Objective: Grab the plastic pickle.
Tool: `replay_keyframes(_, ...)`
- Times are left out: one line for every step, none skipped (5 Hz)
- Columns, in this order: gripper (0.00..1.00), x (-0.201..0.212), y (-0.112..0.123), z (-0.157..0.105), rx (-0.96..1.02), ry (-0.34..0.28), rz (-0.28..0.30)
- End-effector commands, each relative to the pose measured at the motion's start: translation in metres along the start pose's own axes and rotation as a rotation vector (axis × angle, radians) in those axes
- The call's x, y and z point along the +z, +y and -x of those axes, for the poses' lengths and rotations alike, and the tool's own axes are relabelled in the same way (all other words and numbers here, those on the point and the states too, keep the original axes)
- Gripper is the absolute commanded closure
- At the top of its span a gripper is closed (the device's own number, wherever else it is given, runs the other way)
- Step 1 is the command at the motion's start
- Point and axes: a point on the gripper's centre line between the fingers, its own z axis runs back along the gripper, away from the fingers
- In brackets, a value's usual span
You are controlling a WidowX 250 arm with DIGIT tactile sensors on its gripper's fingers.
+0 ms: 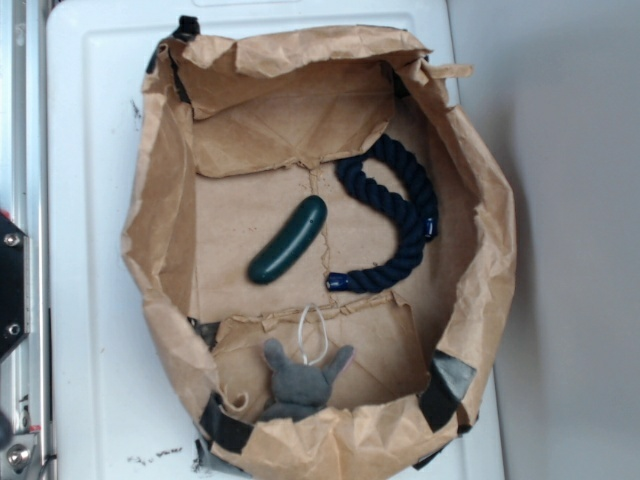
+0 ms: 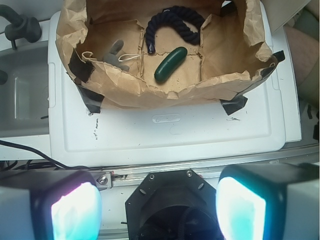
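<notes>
Wrist-only open end effector [image 2: 159, 205], pickle [image 1: 288, 239] beside rope [image 1: 390, 215]

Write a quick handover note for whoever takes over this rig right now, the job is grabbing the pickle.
Gripper: open, holding nothing, back over the table edge, well short of the bag.
Pickle: lying flat on the bag floor near the middle, apart from the blue rope curved beside it and the grey plush toy at one end.
Done: nothing yet.
Left: move over the bag, lower the fingers around the pickle, close, lift.
</notes>
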Motion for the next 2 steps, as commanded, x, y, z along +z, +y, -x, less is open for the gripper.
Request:
replay_keyframes(0.0, 0.0, 0.0, 0.0, 0.0, 0.0, 0.0)
replay_keyframes(0.0, -0.006, -0.004, -0.034, 0.047, 0.004, 0.006)
